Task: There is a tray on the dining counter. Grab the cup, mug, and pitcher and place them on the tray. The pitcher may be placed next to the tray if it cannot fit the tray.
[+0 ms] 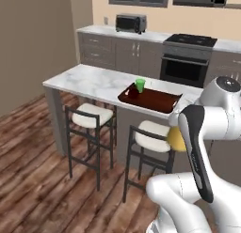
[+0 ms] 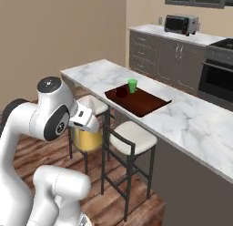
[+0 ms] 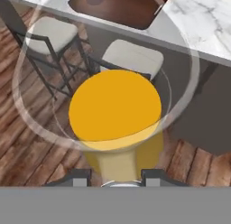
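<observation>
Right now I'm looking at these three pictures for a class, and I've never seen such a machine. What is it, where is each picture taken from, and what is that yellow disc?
It is a white robot arm on a driving base, in a rendered kitchen. Two pictures come from cameras on the base, behind the arm to its left and right. The third looks along the gripper, whose two dark tips rise at the bottom. The yellow disc is the pitcher, seen from its neck down to its amber base; the gripper is shut on its neck, holding it off the floor by the stools. On the dining counter lies the tray, already carrying the green cup and the dark mug. Only the pitcher remains to be set down.
</observation>
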Available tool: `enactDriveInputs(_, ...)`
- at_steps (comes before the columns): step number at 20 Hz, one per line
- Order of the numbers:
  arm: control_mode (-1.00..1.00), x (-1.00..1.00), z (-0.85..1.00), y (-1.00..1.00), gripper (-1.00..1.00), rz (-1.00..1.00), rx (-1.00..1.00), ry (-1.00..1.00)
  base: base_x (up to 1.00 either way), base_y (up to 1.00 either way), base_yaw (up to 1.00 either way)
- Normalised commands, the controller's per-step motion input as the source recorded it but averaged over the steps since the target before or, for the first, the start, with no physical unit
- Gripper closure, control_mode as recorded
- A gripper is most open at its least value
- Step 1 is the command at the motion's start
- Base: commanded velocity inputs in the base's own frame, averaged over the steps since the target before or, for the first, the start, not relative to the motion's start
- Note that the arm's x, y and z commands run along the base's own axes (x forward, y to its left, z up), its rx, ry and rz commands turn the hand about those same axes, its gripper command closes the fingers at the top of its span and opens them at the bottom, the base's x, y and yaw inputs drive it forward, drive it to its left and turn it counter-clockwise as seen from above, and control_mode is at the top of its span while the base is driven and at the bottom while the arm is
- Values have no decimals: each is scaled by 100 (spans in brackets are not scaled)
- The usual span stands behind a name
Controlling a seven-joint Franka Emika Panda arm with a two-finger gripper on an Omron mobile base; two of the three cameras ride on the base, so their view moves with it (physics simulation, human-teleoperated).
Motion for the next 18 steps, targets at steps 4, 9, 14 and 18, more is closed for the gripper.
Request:
enactDriveInputs(4,100,0,0,0,100,0,0,0,28,92,-48)
enactDriveInputs(9,100,0,0,0,100,0,0,0,8,60,-54)
enactDriveInputs(14,100,0,0,0,100,0,0,0,0,82,-59)
enactDriveInputs(18,100,0,0,0,100,0,0,0,1,88,-55)
